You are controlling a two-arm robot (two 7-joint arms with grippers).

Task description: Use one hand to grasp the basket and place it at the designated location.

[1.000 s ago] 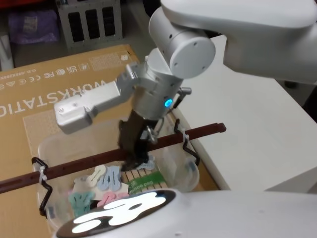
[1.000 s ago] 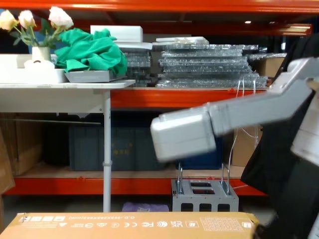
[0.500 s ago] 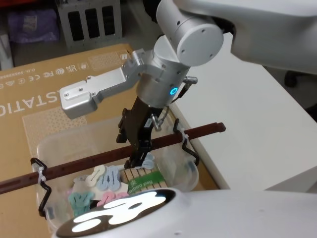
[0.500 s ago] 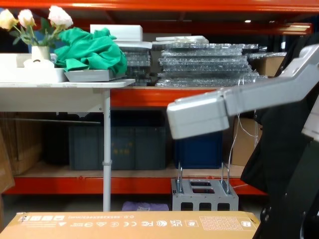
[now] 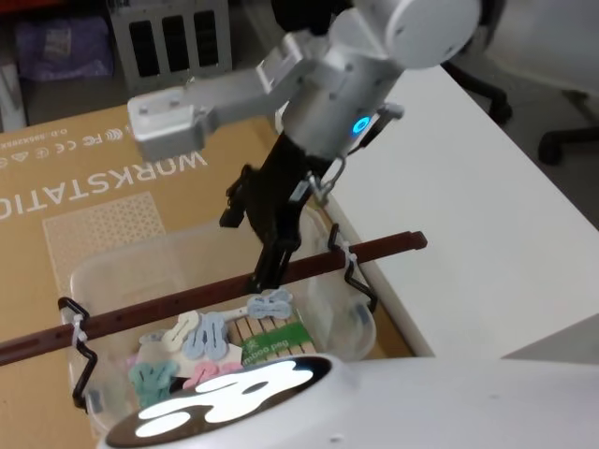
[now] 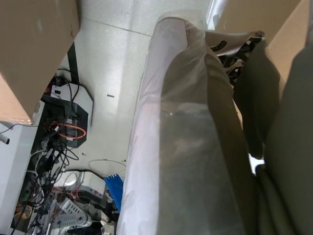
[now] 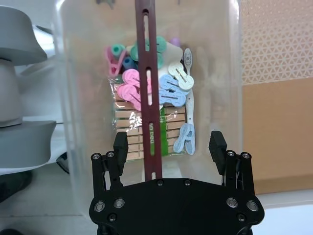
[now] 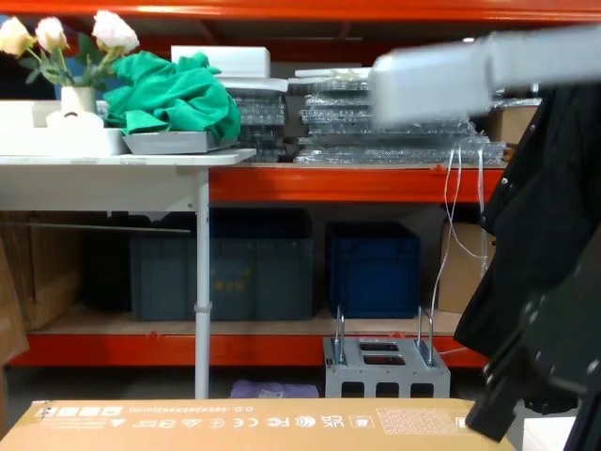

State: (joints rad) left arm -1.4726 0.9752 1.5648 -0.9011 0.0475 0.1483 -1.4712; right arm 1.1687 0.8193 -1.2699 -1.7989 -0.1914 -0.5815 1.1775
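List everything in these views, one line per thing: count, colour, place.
basket: one, clear plastic, on the cardboard box before the robot.
handle: one, dark brown strap, across the basket's top, held by black wire hooks at both ends.
clothes pegs: several, pastel pink, blue, green and cream, plus a pack of wooden ones, inside the basket.
cardboard box: one, brown, under the basket.
table: one, white, right of the basket.
metal rack: one, grey, on the floor beyond the box.
green cloth: one, on a far white table.
flowers: one bunch, pale, beside the cloth.
right gripper: one, black, open, a finger on either side of the handle, not closed on it.
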